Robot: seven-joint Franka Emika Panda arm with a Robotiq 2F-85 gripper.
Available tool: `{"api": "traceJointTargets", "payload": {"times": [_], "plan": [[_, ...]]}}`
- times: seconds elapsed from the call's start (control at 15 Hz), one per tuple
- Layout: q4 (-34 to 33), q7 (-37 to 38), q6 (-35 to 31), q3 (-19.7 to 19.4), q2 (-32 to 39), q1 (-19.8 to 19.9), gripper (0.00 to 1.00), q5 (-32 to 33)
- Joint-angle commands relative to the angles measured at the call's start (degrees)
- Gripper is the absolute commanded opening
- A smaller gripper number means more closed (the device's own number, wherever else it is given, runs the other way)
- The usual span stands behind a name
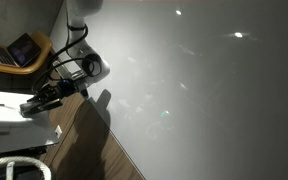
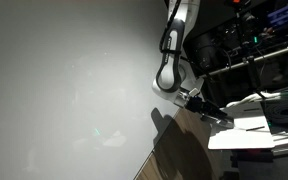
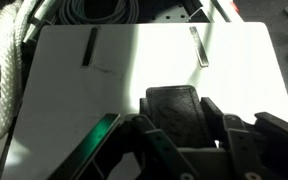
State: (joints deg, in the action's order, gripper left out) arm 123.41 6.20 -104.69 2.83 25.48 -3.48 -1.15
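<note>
In the wrist view my gripper is shut on a black, textured rectangular block, which stands up between the two fingers. Below it lies a white board. In the board are a thin slot left of centre and a thin slot right of centre. Both exterior views are dim. They show the arm reaching out with the gripper over the white board. The block cannot be made out there.
Coiled white rope lies along the board's left edge and grey cables lie beyond its far edge. A large pale wall fills both exterior views. A laptop sits on a wooden stand.
</note>
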Motion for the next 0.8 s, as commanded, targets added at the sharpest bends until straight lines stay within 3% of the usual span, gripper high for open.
{"api": "traceJointTargets", "payload": {"times": [0.0,0.2,0.27,0.53,0.73], "plan": [[-0.36,-0.75,0.43,-0.32,0.88,-0.03,0.28,-0.22],[-0.44,-0.75,0.45,-0.37,1.09,-0.06,0.28,-0.04],[-0.54,-0.69,0.52,-0.36,1.11,-0.07,0.74,-0.09],[-0.82,-0.6,0.69,-0.29,1.78,-0.14,0.98,-0.2],[-0.88,-0.61,0.74,-0.31,2.28,-0.12,1.0,-0.24]]}}
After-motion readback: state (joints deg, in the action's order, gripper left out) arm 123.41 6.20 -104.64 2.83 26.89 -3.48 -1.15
